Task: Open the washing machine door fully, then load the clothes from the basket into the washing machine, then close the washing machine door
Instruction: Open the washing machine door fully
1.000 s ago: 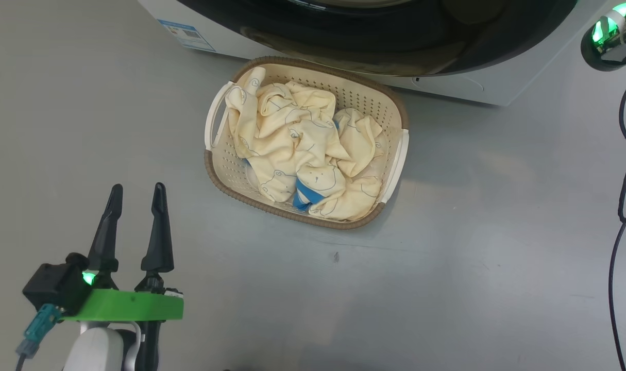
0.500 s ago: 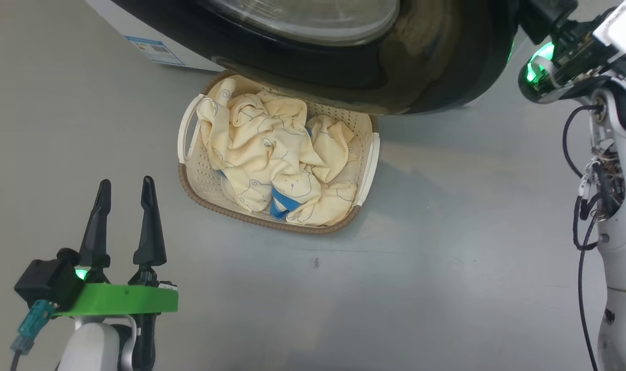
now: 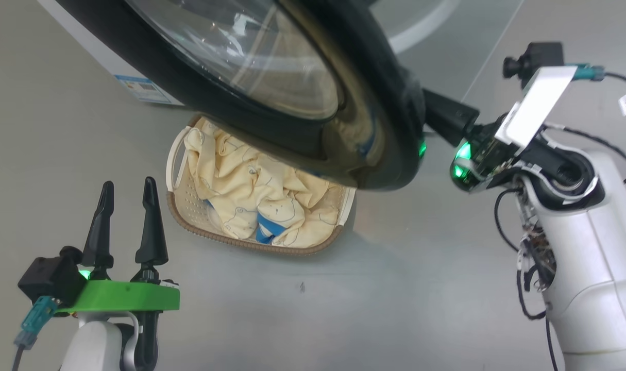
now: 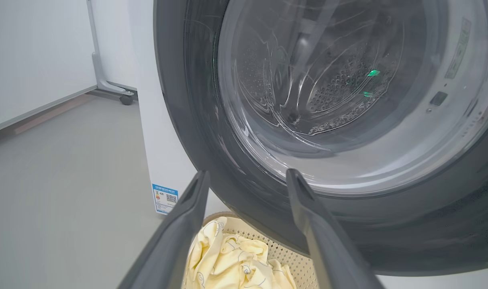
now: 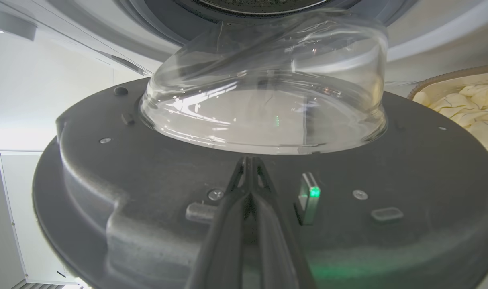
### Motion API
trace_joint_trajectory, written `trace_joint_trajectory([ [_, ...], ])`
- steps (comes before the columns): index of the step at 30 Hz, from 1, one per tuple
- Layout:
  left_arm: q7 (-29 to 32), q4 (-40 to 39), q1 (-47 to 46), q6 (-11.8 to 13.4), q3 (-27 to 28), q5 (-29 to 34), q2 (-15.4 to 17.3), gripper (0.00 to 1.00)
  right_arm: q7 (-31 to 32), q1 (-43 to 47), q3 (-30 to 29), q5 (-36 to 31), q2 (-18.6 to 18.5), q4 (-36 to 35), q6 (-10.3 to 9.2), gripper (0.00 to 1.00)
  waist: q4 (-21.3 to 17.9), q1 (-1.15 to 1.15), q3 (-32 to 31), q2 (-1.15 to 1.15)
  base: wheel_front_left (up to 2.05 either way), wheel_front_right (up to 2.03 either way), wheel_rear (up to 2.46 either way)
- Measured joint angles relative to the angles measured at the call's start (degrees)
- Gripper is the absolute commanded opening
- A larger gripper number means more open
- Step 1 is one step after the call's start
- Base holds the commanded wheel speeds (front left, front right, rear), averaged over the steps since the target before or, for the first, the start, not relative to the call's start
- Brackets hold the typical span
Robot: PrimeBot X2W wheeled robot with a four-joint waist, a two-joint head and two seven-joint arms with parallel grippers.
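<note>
- We see R gripper (image 5: 250, 164): fingers pressed together, tips at inner face of washing machine door (image 3: 251, 67).
- Door's swung out above basket (image 3: 240, 242), clothes (image 3: 240, 190) inside it.
- L gripper (image 3: 128, 184): fingers apart, empty, near basket's left.

**Door overhanging the basket, open floor in front**

The big round washing machine door (image 3: 390, 118), a glossy black ring around a bulging glass bowl, hung over the far side of the small cream perforated basket (image 3: 251, 246). That left only the near and left sides free for reaching the pale cream-yellow clothes (image 3: 235, 180). The grey floor (image 3: 395, 288) in front gave me open passage. My left gripper (image 3: 128, 181), fingers spread, had nothing between it and the basket. My right gripper (image 5: 248, 160), fingers pressed together, lay against the door's inner face.
</note>
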Motion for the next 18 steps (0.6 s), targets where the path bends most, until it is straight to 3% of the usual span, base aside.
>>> trace_joint_trajectory([
  [18, 0.0, 3.3, 3.3, 0.0, -2.0, -3.2, 0.0, 1.0, -1.0, 11.9, 6.9, 1.3, 1.7, -1.3, 0.0, 0.0, 0.2, 0.0, -9.4, 0.0, 0.0, 0.0, 0.0],
])
